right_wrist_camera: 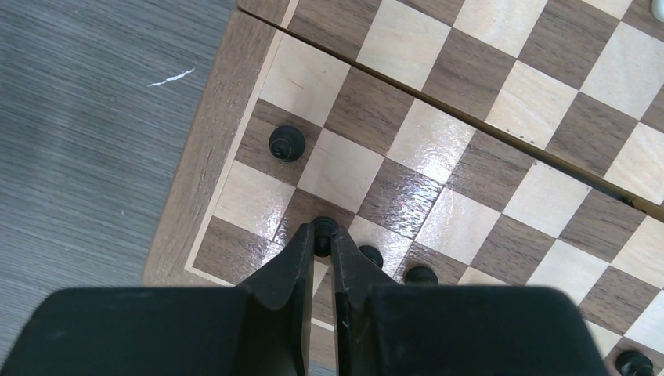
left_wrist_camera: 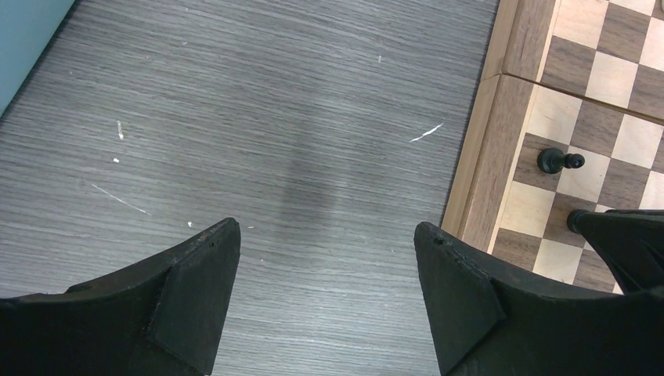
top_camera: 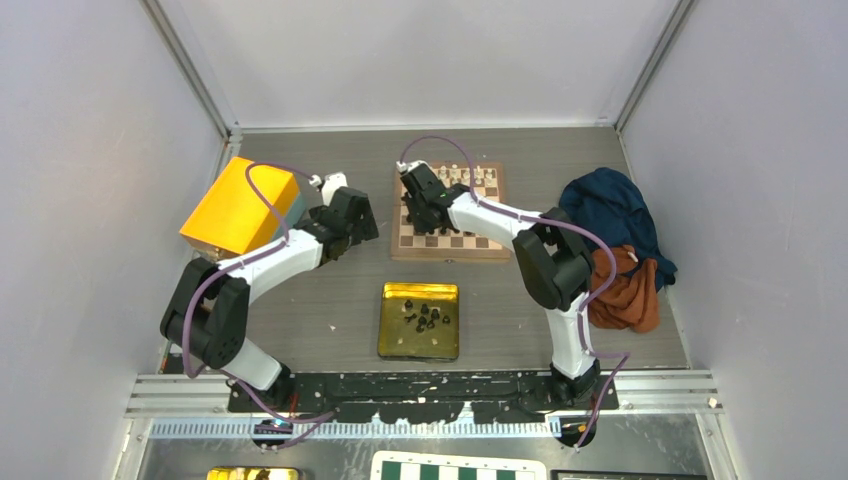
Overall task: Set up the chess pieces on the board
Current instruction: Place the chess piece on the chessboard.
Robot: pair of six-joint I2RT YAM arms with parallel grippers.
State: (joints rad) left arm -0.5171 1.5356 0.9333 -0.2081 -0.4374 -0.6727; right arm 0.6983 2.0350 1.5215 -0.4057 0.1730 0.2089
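Approx half done: whites (top_camera: 456,173) looked set; right gripper (right_wrist_camera: 322,236) pinched black piece (right_wrist_camera: 323,226) over board (right_wrist_camera: 207,180), left gripper (left_wrist_camera: 327,227) spread; more pcs (top_camera: 424,318) in tray (top_camera: 388,340).

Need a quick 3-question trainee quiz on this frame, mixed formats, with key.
1. True or false: the left gripper is holding a chess piece.
2. The right gripper is shut on: A) a black piece B) a white piece C) nothing.
3. Fill in: the loose black pieces lie in the gold ____.
Key: 1 false, it is open over the table; 2 A; 3 tray.
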